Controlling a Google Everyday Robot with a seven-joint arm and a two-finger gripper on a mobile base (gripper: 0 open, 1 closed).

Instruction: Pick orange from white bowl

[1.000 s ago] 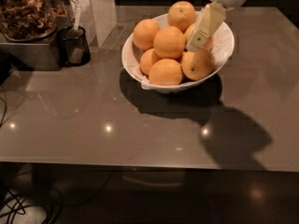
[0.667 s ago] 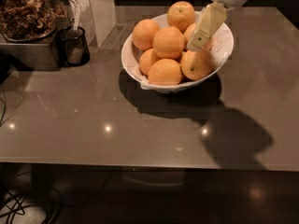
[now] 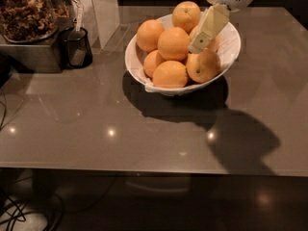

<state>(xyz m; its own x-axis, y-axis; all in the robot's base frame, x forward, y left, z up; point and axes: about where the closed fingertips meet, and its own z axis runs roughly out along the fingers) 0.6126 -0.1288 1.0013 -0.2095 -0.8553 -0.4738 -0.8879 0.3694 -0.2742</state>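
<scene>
Cream gripper (image 3: 196,47), reaching down from upper right into the bowl (image 3: 230,38); whether its jaws are spread or pressed together cannot be told. Its tip lies in front of the orange (image 3: 215,44) at the bowl's right side, partly hiding it, just above a stem-dotted orange (image 3: 202,66), with more heaped to the left. Bowl stands on the grey surface (image 3: 144,138); dark cup (image 3: 77,47) well apart at left.

A glossy grey-brown tabletop (image 3: 96,129) fills most of the space, with small lamp glints (image 3: 111,132) dotted across it and a heavy shadow (image 3: 240,143) pooled on its right. A white pillar (image 3: 103,8) stands behind. Below is a dark floor (image 3: 144,206), with black cables (image 3: 14,211) at left. The gripper (image 3: 199,42) hangs over the fruit bowl near the table's back.
</scene>
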